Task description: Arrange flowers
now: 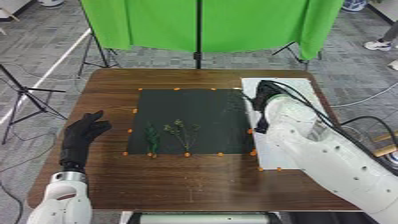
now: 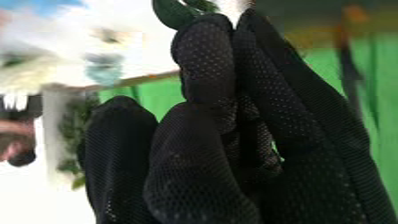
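In the head view my right hand (image 1: 264, 93) is over the white board, at the right edge of the dark mat (image 1: 160, 107). A faint leafy stem (image 1: 237, 99) is held in it over the mat. On the mat's lower left are a green leafy sprig (image 1: 153, 139) and a branching sprig with small pale blooms (image 1: 184, 134). My left hand (image 1: 83, 134) stays left of the mat, fingers relaxed and empty. In the right wrist view green leaves (image 2: 176, 13) show at the fingertips of my right hand (image 2: 209, 145), whose fingers are curled round a stem that is mostly hidden.
The white board (image 1: 278, 157) lies on the brown table (image 1: 169, 187) along the mat's right side. Orange markers line the mat's edges. A green curtain (image 1: 253, 30) stands beyond the table, and a black tripod (image 1: 31, 92) is off to the left.
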